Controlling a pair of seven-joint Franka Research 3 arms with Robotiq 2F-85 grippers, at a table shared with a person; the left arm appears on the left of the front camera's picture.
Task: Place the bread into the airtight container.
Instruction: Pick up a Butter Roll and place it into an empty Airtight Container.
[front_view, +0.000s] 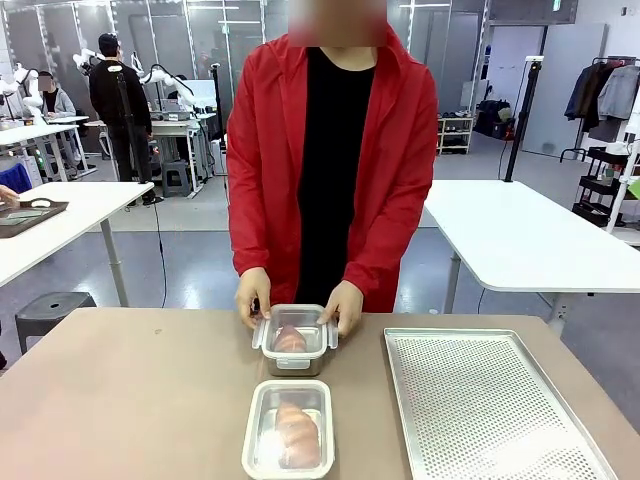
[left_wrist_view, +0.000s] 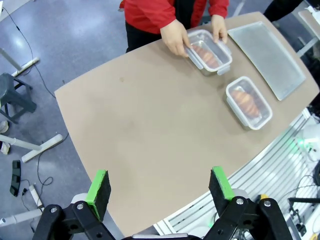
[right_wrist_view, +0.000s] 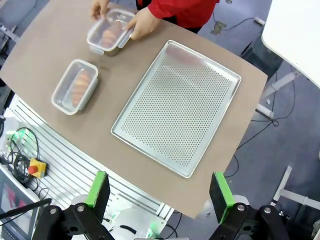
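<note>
The brown surface (front_view: 130, 400) stands in a big workshop with white tables. Bread (front_view: 297, 432) lies in the near lidded container (front_view: 289, 428); more bread in the far container (front_view: 295, 340) (the person's hands (front_view: 253, 293) hold it). The tray (front_view: 480, 400) at right is bare. The left tool (left_wrist_view: 159, 189) and the right tool (right_wrist_view: 159, 189) are both open, high above.

You have a perforated metal tray (front_view: 490, 410) at 3 o'clock on the brown table (front_view: 130, 400), white tables (front_view: 520, 235) beyond, grey stool (front_view: 45, 312) at 9 o'clock.

Robotics lab, white worktables (front_view: 520, 235), grey floor, background robot stations
</note>
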